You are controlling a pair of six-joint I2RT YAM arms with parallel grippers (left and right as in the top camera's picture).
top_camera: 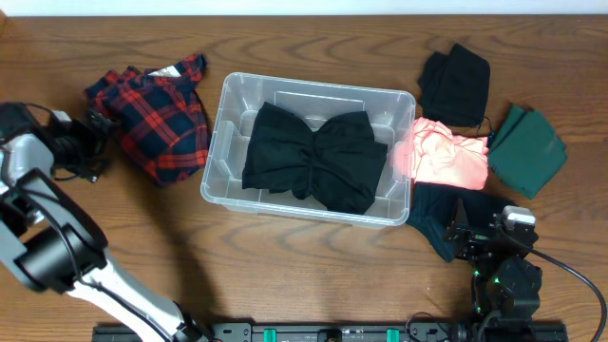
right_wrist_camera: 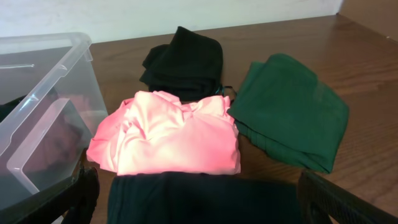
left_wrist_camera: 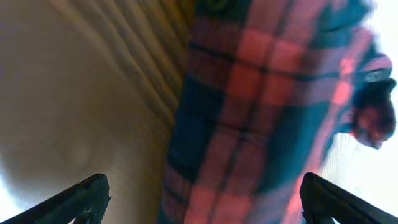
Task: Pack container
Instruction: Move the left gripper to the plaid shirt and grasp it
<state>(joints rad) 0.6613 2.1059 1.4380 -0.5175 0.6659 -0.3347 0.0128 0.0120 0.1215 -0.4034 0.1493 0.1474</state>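
The clear plastic container [top_camera: 218, 142] stands mid-table with a black garment [top_camera: 313, 157] lying in it. Its corner shows in the right wrist view [right_wrist_camera: 43, 87]. A red and navy plaid shirt [top_camera: 157, 119] lies left of the container. My left gripper [top_camera: 95, 142] is open right beside the shirt's left edge. In the left wrist view the plaid cloth [left_wrist_camera: 267, 118] lies ahead, between the wide-open fingers [left_wrist_camera: 202, 205]. My right gripper [top_camera: 472, 239] is open at the front right, fingers [right_wrist_camera: 205, 205] spread over a dark folded garment [right_wrist_camera: 199, 196].
Right of the container lie a pink garment [top_camera: 446, 157] [right_wrist_camera: 168, 134], a black garment [top_camera: 456, 84] [right_wrist_camera: 183, 62], a green folded garment [top_camera: 527, 147] [right_wrist_camera: 289, 118] and the dark garment [top_camera: 439, 214] at the front. The table is brown wood.
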